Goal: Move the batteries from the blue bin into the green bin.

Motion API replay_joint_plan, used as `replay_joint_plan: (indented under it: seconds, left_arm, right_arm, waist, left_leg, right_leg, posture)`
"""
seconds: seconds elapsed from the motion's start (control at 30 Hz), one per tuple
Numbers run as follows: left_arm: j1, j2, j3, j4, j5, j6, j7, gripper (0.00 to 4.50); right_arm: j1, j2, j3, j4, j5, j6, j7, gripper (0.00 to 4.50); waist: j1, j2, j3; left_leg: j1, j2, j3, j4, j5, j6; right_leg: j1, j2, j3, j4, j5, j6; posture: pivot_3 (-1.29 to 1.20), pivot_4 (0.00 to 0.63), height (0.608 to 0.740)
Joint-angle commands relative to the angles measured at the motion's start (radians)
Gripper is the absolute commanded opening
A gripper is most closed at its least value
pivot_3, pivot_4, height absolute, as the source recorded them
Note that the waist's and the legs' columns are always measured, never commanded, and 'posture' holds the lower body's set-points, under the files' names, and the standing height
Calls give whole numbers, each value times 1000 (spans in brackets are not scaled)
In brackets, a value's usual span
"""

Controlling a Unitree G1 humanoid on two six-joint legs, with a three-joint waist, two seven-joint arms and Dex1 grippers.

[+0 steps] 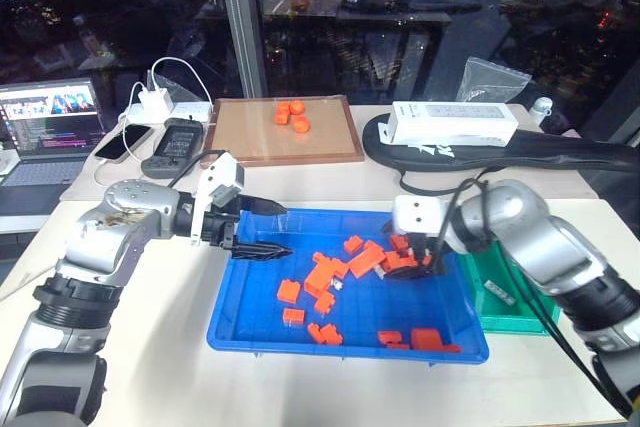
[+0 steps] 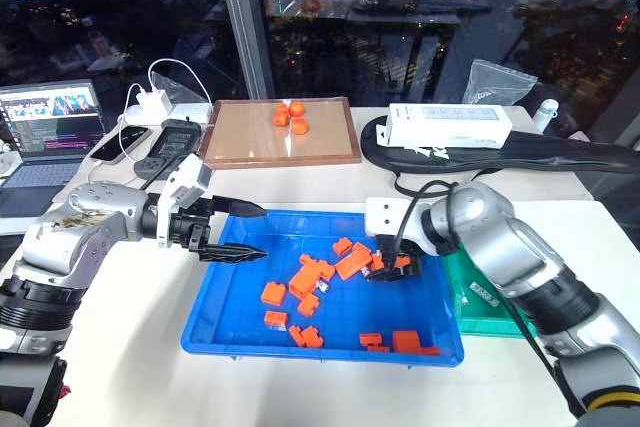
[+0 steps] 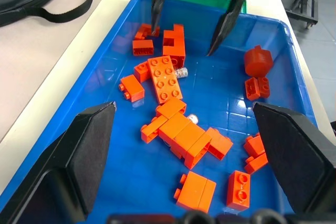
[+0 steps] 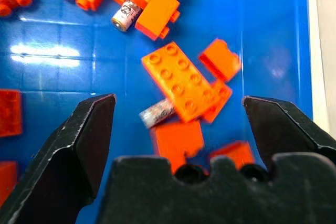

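blue bin (image 1: 240, 332): centre of bench, orange bricks (image 1: 322, 280) scattered inside
green bin (image 1: 515, 312): touching blue bin's right edge
R gripper (image 4: 178, 124): jaws spread, over blue bin's right side
L gripper (image 1: 268, 232): jaws spread, at left rim
batteries (image 4: 156, 113): 2 seen, wedged under bricks mid-bin
tip: drop straight, straddle batt lengthwise, avoid pinching brick

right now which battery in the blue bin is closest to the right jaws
The battery half tucked under the flat orange brick, lying between the open jaws; the other battery sits farther off by the brick pile.
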Motion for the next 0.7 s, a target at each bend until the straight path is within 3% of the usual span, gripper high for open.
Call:
replay_joint_plan:
  seconds: [0.03, 0.13, 0.17, 0.2, 0.43, 0.7]
  left_arm:
    - [20, 22, 50, -51, -24, 10, 18, 4500]
    - [46, 25, 79, -83, -52, 37, 37, 4500]
    - [54, 27, 84, -92, -55, 41, 42, 4500]
    - [58, 28, 85, -97, -55, 42, 45, 4500]
    - [71, 30, 83, -97, -47, 36, 55, 4500]
    - [11, 12, 75, -51, -36, 19, 61, 4500]
  right_arm:
    - [-56, 63, 30, 116, -63, -131, 33, 4477]
    - [-66, 110, 70, 180, -119, -210, 49, 4477]
    - [-65, 124, 73, 193, -127, -220, 53, 3976]
    - [-65, 135, 73, 207, -135, -230, 55, 3803]
    - [-70, 166, 47, 241, -174, -253, 75, 1417]
    - [-64, 40, -119, 65, -84, -70, 159, 1375]
  waist:
    - [-1, 0, 0]
    - [1, 0, 0]
    - [1, 0, 0]
    - [0, 0, 0]
    - [1, 0, 0]
    - [3, 0, 0]
  left_leg:
    - [0, 0, 1, 0, 0, 0]
    - [0, 0, 1, -1, 0, 0]
    - [0, 0, 1, -1, 0, 0]
    - [0, 0, 1, -1, 0, 0]
    - [1, 0, 2, 0, 0, 0]
    - [1, 0, 2, 0, 0, 0]
  right_leg:
    - [0, 0, 0, 0, 0, 0]
    - [0, 1, 0, 0, 0, -1]
    - [0, 1, 0, 1, 0, -1]
    - [0, 1, 0, 1, 0, -1]
    - [1, 0, -1, 2, 0, -1]
    - [1, 0, 0, 3, 0, -1]
  posture:
    - [0, 150, 740]
    - [0, 150, 740]
    - [0, 150, 740]
    - [0, 150, 740]
    - [0, 150, 740]
    - [0, 150, 740]
